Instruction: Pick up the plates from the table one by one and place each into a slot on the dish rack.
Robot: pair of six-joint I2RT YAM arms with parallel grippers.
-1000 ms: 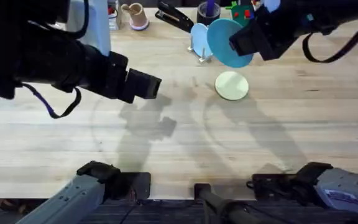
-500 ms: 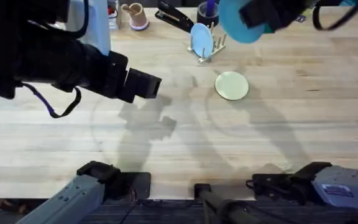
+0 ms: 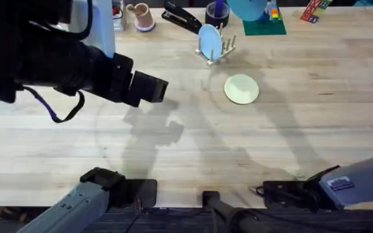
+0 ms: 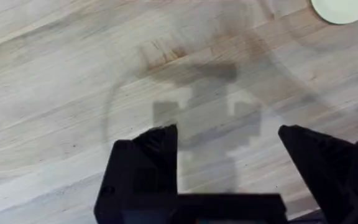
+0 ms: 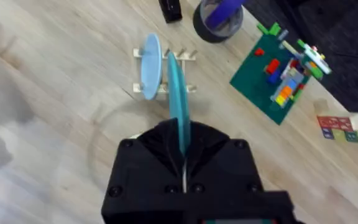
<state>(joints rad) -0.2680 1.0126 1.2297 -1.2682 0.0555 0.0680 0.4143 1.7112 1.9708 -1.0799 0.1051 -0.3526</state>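
Plate (image 3: 241, 88) flat on table (image 3: 303, 129), just before dish rack (image 3: 217, 48).

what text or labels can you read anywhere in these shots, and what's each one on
Nothing is legible.
White label on the right arm's base: print too small to read.
Coloured block strip beside the green baseplate: markings too blurred to read.
The plates, dish rack and table carry no visible text.

A green baseplate (image 5: 277, 84) carrying coloured toy bricks (image 5: 289, 71), a dark cup (image 5: 218, 18), a black stapler (image 3: 182, 17).
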